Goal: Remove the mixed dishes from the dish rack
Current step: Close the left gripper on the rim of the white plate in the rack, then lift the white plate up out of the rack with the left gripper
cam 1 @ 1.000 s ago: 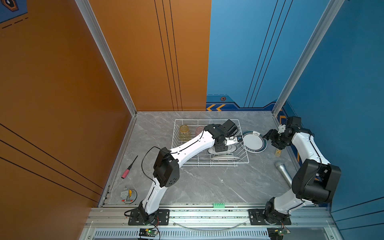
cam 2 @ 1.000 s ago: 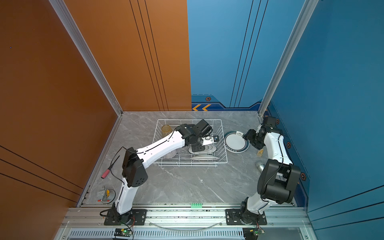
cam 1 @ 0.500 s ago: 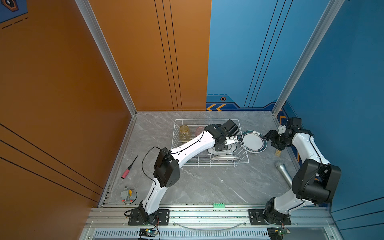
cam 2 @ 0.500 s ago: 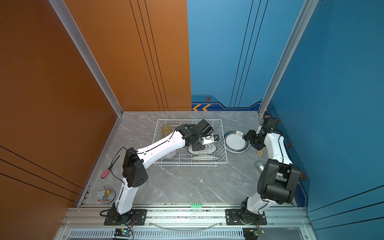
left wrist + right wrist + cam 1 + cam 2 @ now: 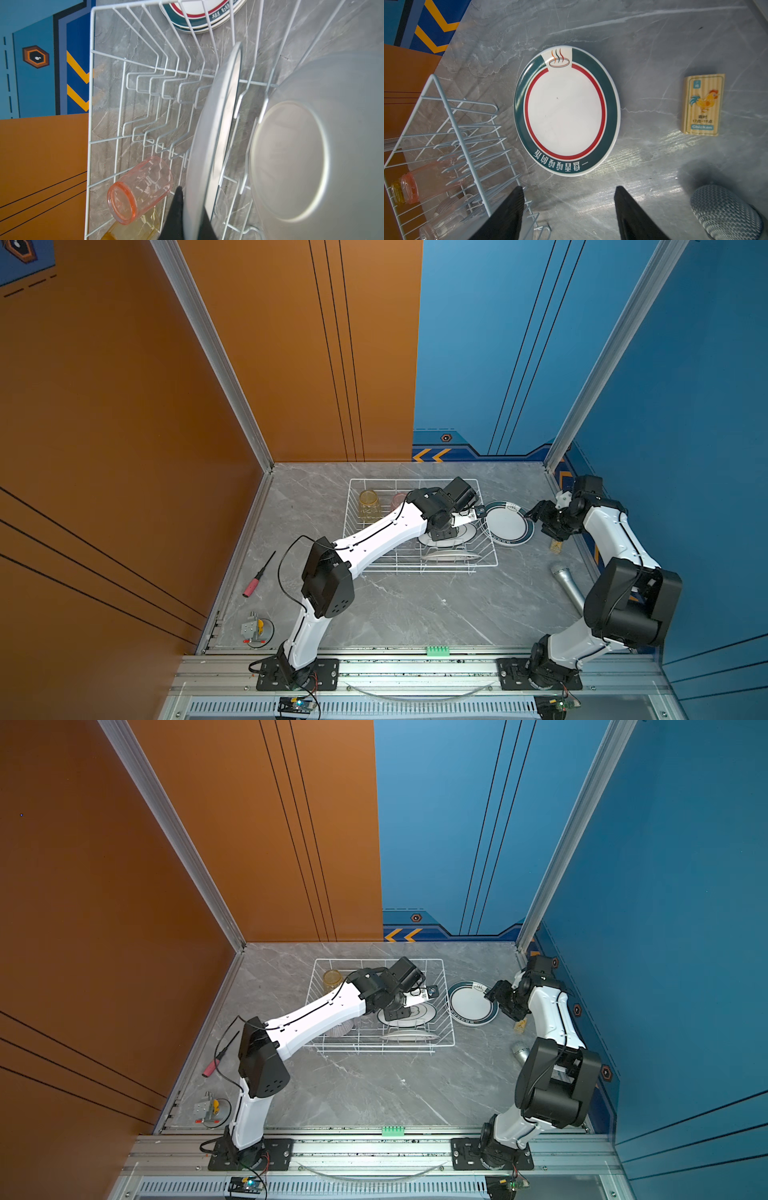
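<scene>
The dish rack [image 5: 394, 480], a white wire basket with flared sides and a row of upright prongs, sits mid-table in both top views. The left gripper [image 5: 191, 205] reaches down into its 3 o'clock half, jaws pinched tight on the rim of a standing plate [image 5: 216, 124]. From the left wrist this plate shows edge-on and pale grey-white. A second plate [image 5: 451, 556] leans in the prongs toward 5 o'clock.

In the rack's 10 o'clock corner a pink tumbler [image 5: 141, 187] of faceted glass stands on end, with a yellow tumbler [image 5: 133, 228] just beside it.

Outside the rack, at its 3 o'clock, a flat plate [image 5: 566, 110] lies on the table [image 5: 395, 614]. It has a white centre, a thin red ring and a broad dark green band with print. The right gripper [image 5: 568, 191] hangs over the table near this plate's edge, jaws wide apart and empty.
</scene>
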{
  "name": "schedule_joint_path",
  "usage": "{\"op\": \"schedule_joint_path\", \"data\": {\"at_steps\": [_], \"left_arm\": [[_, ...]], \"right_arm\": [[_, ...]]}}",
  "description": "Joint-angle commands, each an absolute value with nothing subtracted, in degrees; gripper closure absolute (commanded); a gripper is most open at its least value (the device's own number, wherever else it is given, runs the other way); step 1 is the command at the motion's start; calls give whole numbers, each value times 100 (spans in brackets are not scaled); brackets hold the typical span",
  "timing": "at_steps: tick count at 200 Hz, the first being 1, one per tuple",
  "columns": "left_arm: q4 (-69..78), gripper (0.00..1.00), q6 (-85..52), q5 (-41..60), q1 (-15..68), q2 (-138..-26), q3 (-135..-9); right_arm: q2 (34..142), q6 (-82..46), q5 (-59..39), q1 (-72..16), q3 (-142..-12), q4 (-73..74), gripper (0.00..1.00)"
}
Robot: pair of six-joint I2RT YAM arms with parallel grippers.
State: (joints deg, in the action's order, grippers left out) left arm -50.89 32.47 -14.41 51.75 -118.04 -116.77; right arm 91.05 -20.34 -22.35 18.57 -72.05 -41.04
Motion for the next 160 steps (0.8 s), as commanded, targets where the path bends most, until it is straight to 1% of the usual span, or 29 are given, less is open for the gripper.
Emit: {"op": "schedule_joint_path", "data": {"at_steps": [1,56,84,134,160], "left_arm": [[-4711,100,2919,-1530,5058,-11366,-11708],[-4715,100,2632,-1280,4895,-11025,-11707],[-4717,100,2423,-1086,4762,-10848,-11742],[-4715,100,1813,-385,4396,-10611,-11893],[-4681,100,1396,195,4166,-10548,-11955]], "right_arm": [[9013,-1986,-2312,1868,-7123,-4034,32],[8957,-1995,-2345,1861,-7125,-4008,32],[8879,-1960,-2532,1846,-7084,-3904,33],[8448,-1942,-3129,1726,-6864,-3342,34],[8148,-1960,-3689,1609,-6713,-2836,35]]}}
